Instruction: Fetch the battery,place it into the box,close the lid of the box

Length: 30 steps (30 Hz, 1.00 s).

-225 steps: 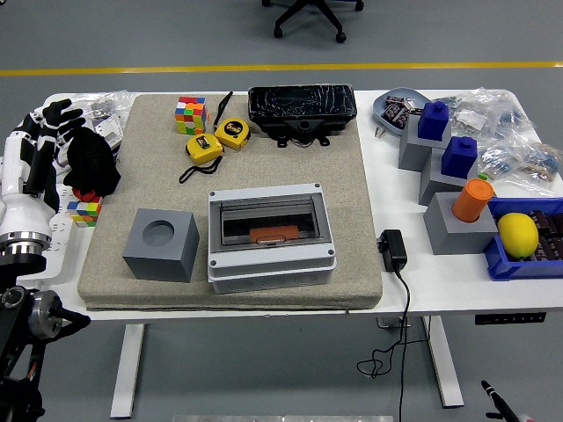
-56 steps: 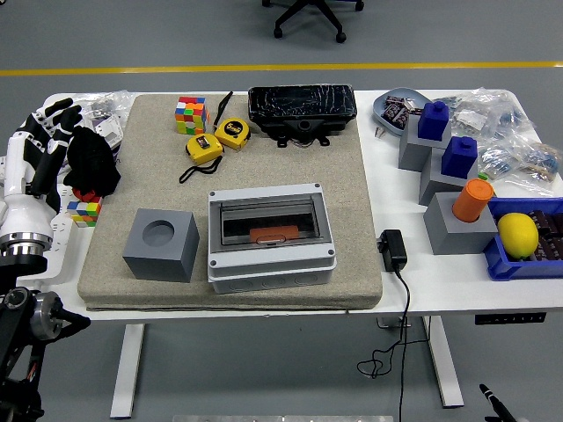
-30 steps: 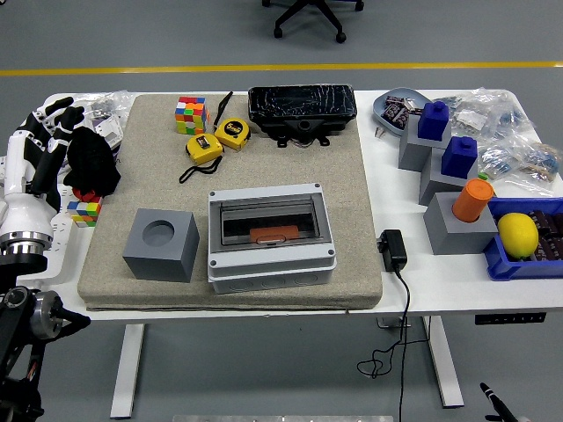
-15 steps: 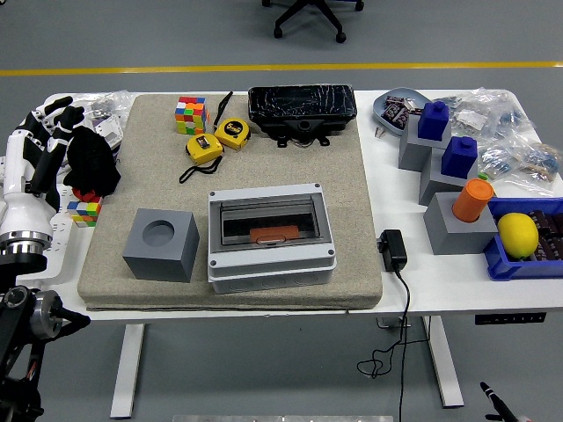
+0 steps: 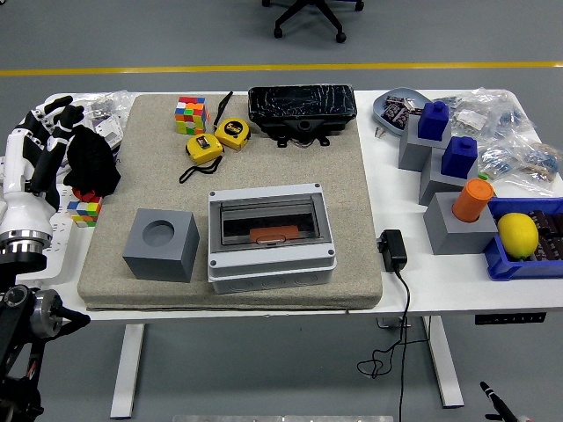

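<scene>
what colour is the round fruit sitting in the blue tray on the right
Yellow. The lemon in the blue tray shows clearly in the head view.

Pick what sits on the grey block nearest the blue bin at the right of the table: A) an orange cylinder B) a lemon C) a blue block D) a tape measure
A: an orange cylinder stands upright on the grey block beside the blue bin; the lemon lies in the bin itself.

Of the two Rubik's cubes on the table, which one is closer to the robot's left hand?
The small cube lying on the bare white table left of the mat, just below the left hand. The bigger cube sits on the mat's far corner.
</scene>
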Motion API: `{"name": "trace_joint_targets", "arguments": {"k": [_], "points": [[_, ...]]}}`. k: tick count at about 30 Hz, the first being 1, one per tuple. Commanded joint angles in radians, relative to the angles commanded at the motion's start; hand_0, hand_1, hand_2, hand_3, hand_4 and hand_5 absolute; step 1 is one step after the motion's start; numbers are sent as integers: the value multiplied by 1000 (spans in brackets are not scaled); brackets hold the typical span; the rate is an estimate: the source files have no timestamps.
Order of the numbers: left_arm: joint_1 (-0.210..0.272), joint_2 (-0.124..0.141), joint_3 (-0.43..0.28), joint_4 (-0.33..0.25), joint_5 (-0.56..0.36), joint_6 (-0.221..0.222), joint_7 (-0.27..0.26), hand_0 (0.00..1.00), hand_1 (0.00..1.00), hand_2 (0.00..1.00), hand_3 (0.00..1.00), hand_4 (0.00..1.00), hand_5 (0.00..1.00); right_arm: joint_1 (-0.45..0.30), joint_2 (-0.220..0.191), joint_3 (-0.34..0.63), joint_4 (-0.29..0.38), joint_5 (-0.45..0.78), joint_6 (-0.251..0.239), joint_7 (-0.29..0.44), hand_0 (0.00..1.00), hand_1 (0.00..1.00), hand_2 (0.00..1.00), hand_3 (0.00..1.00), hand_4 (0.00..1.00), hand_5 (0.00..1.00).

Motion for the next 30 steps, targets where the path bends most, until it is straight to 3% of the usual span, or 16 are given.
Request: {"name": "trace_joint_targets", "arguments": {"k": [30], "points": [[2, 2, 1, 1, 4, 1, 0, 708, 703, 657, 654, 998, 623, -2, 0, 4, 0, -6, 1, -1, 938, 795, 739, 779, 998, 998]]}}
